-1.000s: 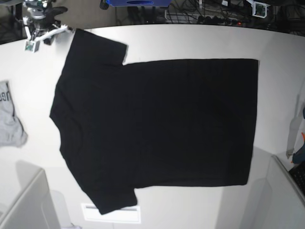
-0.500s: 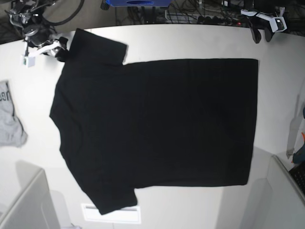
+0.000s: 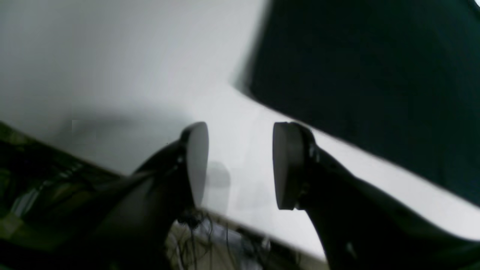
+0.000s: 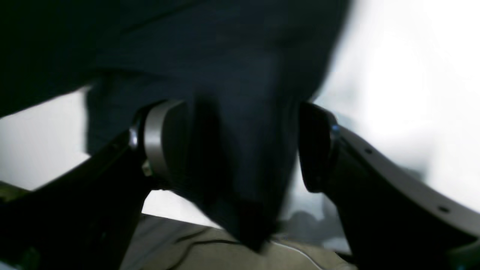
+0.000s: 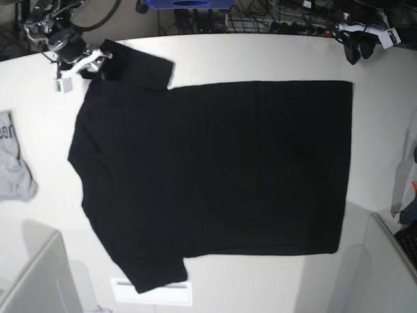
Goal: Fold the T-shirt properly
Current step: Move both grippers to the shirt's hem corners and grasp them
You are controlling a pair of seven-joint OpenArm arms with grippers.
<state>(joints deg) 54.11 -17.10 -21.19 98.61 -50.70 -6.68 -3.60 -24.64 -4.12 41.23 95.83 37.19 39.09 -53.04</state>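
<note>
On the white surface [image 5: 215, 55] our large black cloth T-shirt [image 5: 215, 169] lies flat, long axis sideways: spread right fingers [image 4: 240, 150] straddle its sleeve, spread left fingers [image 3: 240, 165] stand just off its hem corner.

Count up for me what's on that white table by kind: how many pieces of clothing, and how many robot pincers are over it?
Black T-shirt: 1
Grey garment at the table's edge: 1
Robot pincers: 2, the right pincer open around the T-shirt's sleeve, the left pincer open over bare table
Total: 4
</note>
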